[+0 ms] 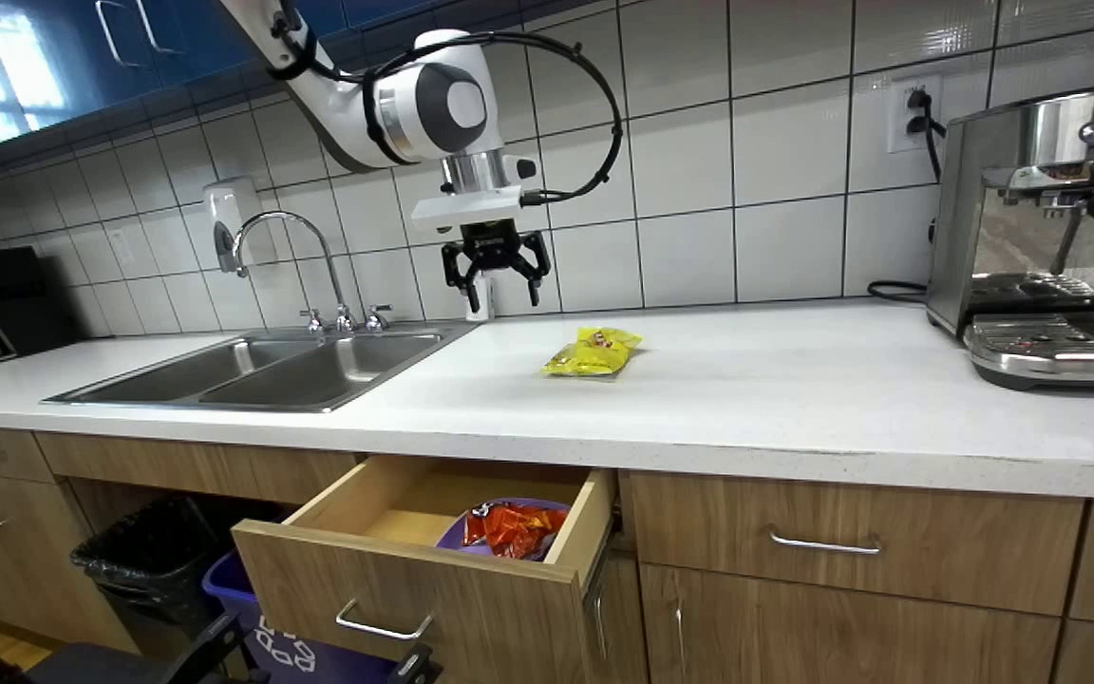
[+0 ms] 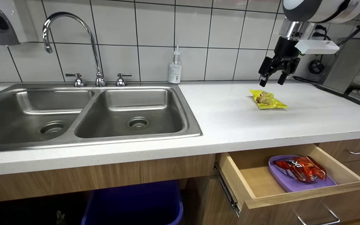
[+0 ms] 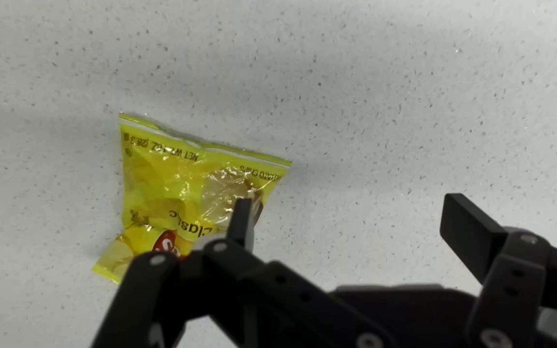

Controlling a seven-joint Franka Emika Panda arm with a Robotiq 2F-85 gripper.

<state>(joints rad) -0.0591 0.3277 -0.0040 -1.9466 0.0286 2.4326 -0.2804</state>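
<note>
Your gripper [image 1: 504, 302] hung over the worktop [image 1: 794, 399], fingers spread wide, with nothing between them. Beneath it and apart from it, a yellow chip bag [image 3: 177, 188] lay on the worktop, well back from the front edge, between the sink [image 2: 195, 129] and the coffee machine [image 1: 1031, 237]. From the gripper, the bag lay down and off toward the coffee-machine end; in the wrist view you had it left of the gap, one finger covering part of it. Your jaws spread along the worktop's length, while the bag's long axis, as best judged, ran across that, roughly from front edge to back edge. Its lettered seal faced the front edge; the logo end pointed to the back edge, leaning slightly toward the coffee machine. Under the front edge, a pulled-out drawer [image 2: 256, 179] held a red packet [image 2: 305, 168] on a purple plate [image 2: 295, 186].
</note>
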